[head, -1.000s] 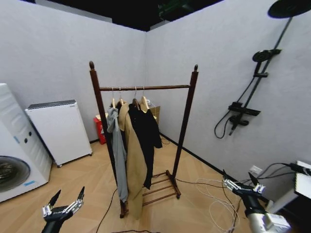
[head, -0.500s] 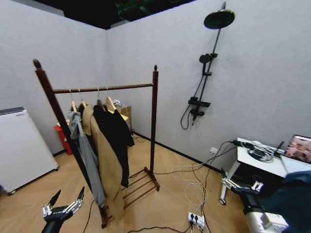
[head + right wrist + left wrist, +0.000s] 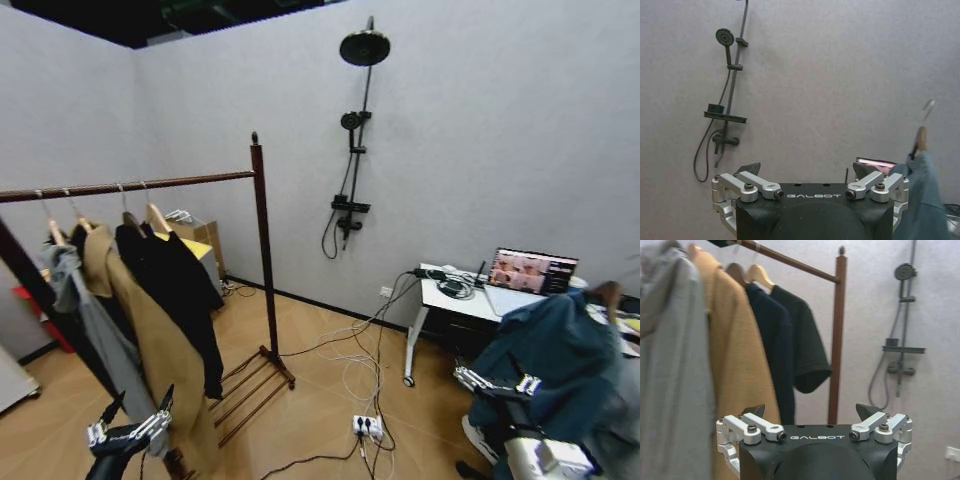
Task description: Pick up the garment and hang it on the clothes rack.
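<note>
The clothes rack (image 3: 265,260) stands at the left, a dark-brown post with a ball finial and one horizontal bar. On it hang a grey garment (image 3: 95,330), a long tan coat (image 3: 150,340) and dark short-sleeved tops (image 3: 175,290). The garment is in view. My left gripper (image 3: 140,400) is held low at the bottom left, open and empty, close in front of the rack's clothes (image 3: 790,355). My right gripper (image 3: 490,372) is low at the bottom right, open and empty, facing the wall with the shower (image 3: 725,100).
A shower fitting (image 3: 355,120) is mounted on the far wall. A white desk (image 3: 470,300) with a laptop (image 3: 530,270) stands at the right. A teal-blue jacket (image 3: 550,360) hangs just behind my right gripper. Cables and a power strip (image 3: 367,427) lie on the wooden floor.
The head camera has swung to the right, so the rack slid to the left edge. The washing machine has left the picture and the white unit nearly has; the desk and teal-blue jacket came in. Both grippers hold their pose.
</note>
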Tool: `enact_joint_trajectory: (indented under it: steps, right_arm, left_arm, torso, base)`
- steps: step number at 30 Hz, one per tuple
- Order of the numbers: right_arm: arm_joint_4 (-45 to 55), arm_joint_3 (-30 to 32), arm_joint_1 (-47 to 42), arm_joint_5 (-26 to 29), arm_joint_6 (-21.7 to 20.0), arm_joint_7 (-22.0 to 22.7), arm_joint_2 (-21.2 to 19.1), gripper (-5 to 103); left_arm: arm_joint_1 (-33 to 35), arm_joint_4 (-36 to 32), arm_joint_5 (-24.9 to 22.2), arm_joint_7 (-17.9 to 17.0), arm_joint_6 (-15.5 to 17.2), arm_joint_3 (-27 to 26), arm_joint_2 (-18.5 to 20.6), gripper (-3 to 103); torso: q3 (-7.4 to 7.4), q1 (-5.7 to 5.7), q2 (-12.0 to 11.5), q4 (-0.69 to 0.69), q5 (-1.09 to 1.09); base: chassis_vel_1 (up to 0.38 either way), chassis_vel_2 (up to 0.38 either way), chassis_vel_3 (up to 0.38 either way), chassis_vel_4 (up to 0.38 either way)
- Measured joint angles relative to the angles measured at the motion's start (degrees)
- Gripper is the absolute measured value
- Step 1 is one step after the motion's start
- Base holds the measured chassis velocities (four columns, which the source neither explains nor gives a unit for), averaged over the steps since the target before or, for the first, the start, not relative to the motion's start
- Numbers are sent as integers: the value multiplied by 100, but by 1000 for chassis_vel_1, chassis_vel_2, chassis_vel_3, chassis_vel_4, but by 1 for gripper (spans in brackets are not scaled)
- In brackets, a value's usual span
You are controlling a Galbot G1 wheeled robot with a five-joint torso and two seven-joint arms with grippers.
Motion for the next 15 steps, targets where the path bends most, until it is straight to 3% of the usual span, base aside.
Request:
enact_joint_trajectory:
  steps: [15]
  right_arm:
    - [-33, -121, 42, -126, -5, 9, 56, 100]
  left_arm:
    - [-1, 0, 0, -1, 0, 0, 0, 100]
  torso:
    - [0, 0, 0, 1, -3]
  base:
    - [-82, -168, -169, -82]
